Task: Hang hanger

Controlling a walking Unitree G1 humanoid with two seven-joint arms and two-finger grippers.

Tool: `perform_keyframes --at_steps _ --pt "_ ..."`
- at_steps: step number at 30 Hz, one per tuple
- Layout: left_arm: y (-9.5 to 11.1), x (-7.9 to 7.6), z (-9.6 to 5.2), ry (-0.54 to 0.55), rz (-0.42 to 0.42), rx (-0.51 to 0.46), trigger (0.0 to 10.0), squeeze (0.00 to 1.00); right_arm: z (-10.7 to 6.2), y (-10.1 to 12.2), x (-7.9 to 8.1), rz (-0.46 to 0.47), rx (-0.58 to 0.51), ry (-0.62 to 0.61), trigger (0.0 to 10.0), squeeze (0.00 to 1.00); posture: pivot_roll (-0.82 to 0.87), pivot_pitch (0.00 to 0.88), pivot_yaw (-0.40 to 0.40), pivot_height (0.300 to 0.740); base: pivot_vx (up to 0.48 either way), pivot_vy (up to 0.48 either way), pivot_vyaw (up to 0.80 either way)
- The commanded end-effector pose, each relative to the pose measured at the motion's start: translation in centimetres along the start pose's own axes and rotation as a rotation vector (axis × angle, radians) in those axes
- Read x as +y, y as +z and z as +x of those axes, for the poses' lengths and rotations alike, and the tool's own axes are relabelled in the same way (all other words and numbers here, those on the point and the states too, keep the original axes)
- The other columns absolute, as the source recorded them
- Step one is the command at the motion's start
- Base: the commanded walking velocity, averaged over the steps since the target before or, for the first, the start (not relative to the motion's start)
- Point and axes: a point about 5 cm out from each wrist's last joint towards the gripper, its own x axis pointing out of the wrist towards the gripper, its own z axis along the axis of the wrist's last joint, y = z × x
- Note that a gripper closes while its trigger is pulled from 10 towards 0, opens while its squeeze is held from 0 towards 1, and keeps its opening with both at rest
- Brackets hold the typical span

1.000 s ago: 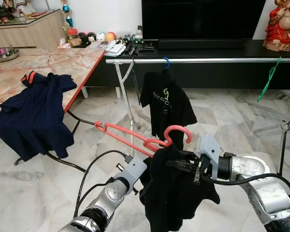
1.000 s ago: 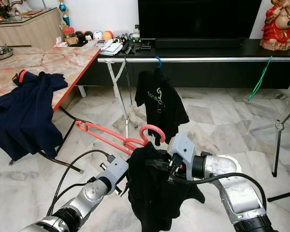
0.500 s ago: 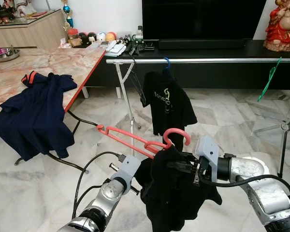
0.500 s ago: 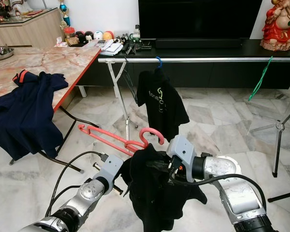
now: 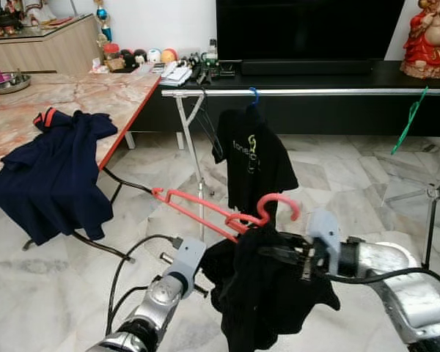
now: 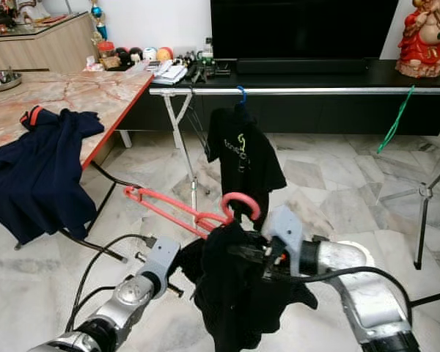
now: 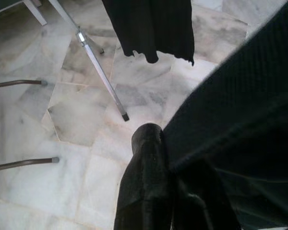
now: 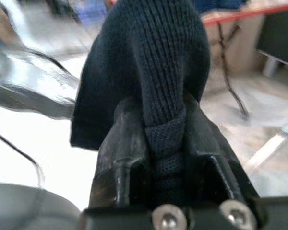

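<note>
While the robot faces the drying rack, the left eye view has the red hanger (image 5: 220,213) riding at the centre of the picture, its hook curling up at about 1 o'clock from the bunched black garment (image 5: 268,290) it carries. The right gripper (image 5: 282,255) comes in from 3 o'clock and bites into that cloth just under the hook, probably so the hook stays free and upright for the rail. The left gripper (image 5: 205,268) reaches in from 7 o'clock and disappears behind the fabric, seemingly steadying the hanging side. At 12 o'clock runs the silver rail (image 5: 315,92), with a black shirt (image 5: 253,165) already hung on a blue hanger (image 5: 254,94) and a green hanger (image 5: 409,117) farther toward 2 o'clock.

Over to the right eye view: same scene, and that hung shirt sits directly between the red hook and the rail, so a free stretch of rail beside it looks the better target. The rack's leg (image 6: 183,147) stands close at 11 o'clock, a navy shirt (image 6: 33,172) droops off the marble table (image 6: 81,92) at 9 o'clock.

Left wrist view: one black finger (image 7: 144,182) lies against dark cloth with marble floor beyond; whether the claw is pressed together, one cannot tell.

Right wrist view: both fingers (image 8: 122,148) are clamped hard on a ridge of knit fabric.
</note>
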Motion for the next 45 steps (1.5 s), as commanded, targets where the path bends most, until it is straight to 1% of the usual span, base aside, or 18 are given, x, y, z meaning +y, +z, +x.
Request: perform_keyframes --at_steps 1,4,7,9,10,11,14,15,21,25,27,28,33,36,37,38,44,45 --pt "-1.4 0.5 -0.4 0.017 -0.02 0.061 0.0 0.0 -1.0 2.5 0.4 -0.036 -0.136 0.059 0.0 0.0 -0.09 0.029 0.023 0.74 0.0 0.0 0.0" --pt "-1.6 0.5 -0.5 0.015 -0.018 0.066 0.0 0.0 -2.0 2.3 1.0 0.013 -0.165 0.113 0.0 0.0 -0.09 0.031 0.023 0.74 0.0 0.0 0.0" --pt "-1.6 0.5 -0.5 0.014 -0.019 0.067 0.0 0.0 -2.5 1.7 1.3 0.031 -0.134 0.142 0.0 0.0 -0.09 0.031 0.023 0.74 0.0 0.0 0.0" --pt "-1.6 0.5 -0.5 0.013 -0.018 0.069 0.0 0.0 -3.9 -0.6 2.0 0.029 0.054 0.202 0.0 0.0 -0.09 0.035 0.026 0.74 0.0 0.0 0.0" --pt "-1.6 0.5 -0.5 0.013 -0.018 0.069 0.0 0.0 -3.9 -0.6 2.0 0.029 0.054 0.202 0.0 0.0 -0.09 0.035 0.026 0.74 0.0 0.0 0.0" --pt "-1.6 0.6 -0.5 0.012 -0.017 0.069 0.0 0.0 -4.6 -1.4 2.1 0.025 0.121 0.209 0.0 0.0 -0.09 0.036 0.027 0.74 0.0 0.0 0.0" --pt "-1.7 0.6 -0.5 0.008 -0.015 0.071 0.0 0.0 -5.9 -2.2 1.7 0.02 0.23 0.181 0.0 0.0 -0.09 0.04 0.03 0.74 0.0 0.0 0.0" --pt "-1.7 0.6 -0.5 0.006 -0.013 0.072 0.0 0.0 -6.7 -2.8 1.4 0.006 0.305 0.166 0.0 0.0 -0.09 0.042 0.032 0.74 0.0 0.0 0.0" --pt "-1.8 0.6 -0.6 0.001 -0.009 0.075 0.0 0.0 -8.6 -3.9 0.1 -0.038 0.47 0.055 0.0 0.0 -0.09 0.047 0.037 0.74 0.0 0.0 0.0" --pt "-1.8 0.6 -0.6 -0.002 -0.007 0.078 0.0 0.0 -9.3 -4.6 -0.4 -0.073 0.574 0.017 0.0 0.0 -0.09 0.051 0.04 0.74 0.0 0.0 0.0" --pt "-1.9 0.5 -0.6 -0.006 -0.005 0.08 0.0 0.0 -9.8 -5.2 -0.6 -0.11 0.651 0.011 0.0 0.0 -0.09 0.051 0.042 0.74 0.0 0.0 0.0" --pt "-1.8 0.5 -0.6 -0.009 -0.004 0.08 0.0 0.0 -9.9 -5.4 -0.8 -0.129 0.684 -0.005 0.0 0.0 -0.09 0.053 0.044 0.74 0.0 0.0 0.0" --pt "-1.8 0.4 -0.6 -0.017 0.0 0.079 0.0 0.0 -9.9 -6.2 -1.3 -0.165 0.757 -0.055 0.0 0.0 -0.09 0.054 0.044 0.74 0.0 0.0 0.0" --pt "-1.7 0.3 -0.6 -0.037 0.017 0.075 0.0 0.0 -9.6 -6.6 -1.8 -0.217 0.806 -0.091 0.0 0.0 -0.09 0.055 0.044 0.74 0.0 0.0 0.0" --pt "-1.7 0.3 -0.6 -0.05 0.034 0.074 0.0 0.0 -9.4 -6.6 -2.2 -0.24 0.807 -0.118 0.0 0.0 -0.08 0.056 0.044 0.74 0.0 0.0 0.0" --pt "-1.7 0.3 -0.6 -0.05 0.034 0.074 0.0 0.0 -9.4 -6.6 -2.2 -0.24 0.807 -0.118 0.0 0.0 -0.08 0.056 0.044 0.74 0.0 0.0 0.0" --pt "-2.0 -0.3 -0.7 -0.126 0.101 0.082 0.0 0.0 -8.4 -6.4 -3.9 -0.305 0.778 -0.253 0.0 0.0 -0.08 0.059 0.045 0.74 0.0 0.0 0.0" --pt "-2.0 -0.3 -0.7 -0.126 0.101 0.082 0.0 0.0 -8.4 -6.4 -3.9 -0.305 0.778 -0.253 0.0 0.0 -0.08 0.059 0.045 0.74 0.0 0.0 0.0"
